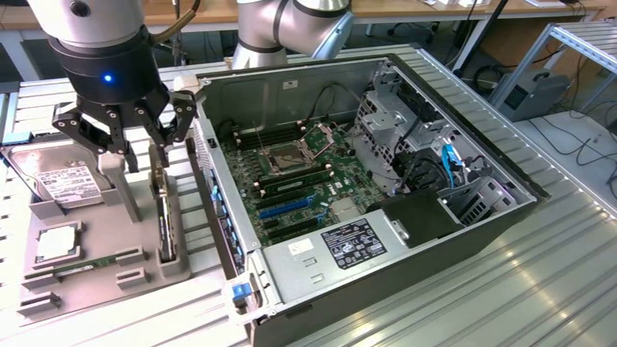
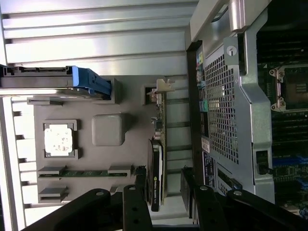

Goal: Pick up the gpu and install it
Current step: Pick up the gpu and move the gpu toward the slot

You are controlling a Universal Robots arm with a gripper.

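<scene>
Fingers (image 2: 137, 207) partly open, just above upright gpu (image 2: 156, 178)

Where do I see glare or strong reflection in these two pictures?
Exterior view: light streaks glare on the ribbed silver metal table beside the open black computer case. Wrist view: the same table is washed bright, and the square silver processor lid glows nearly white.

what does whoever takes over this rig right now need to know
Gripper: open, empty, hanging just above the gpu, one finger to each side of it.
Gpu: stands on edge in the grey holder, beside the open computer case, not gripped.
Done: gripper lined up over the card, nothing more.
Left: pick-up and install; the blue expansion slots look empty.
</scene>
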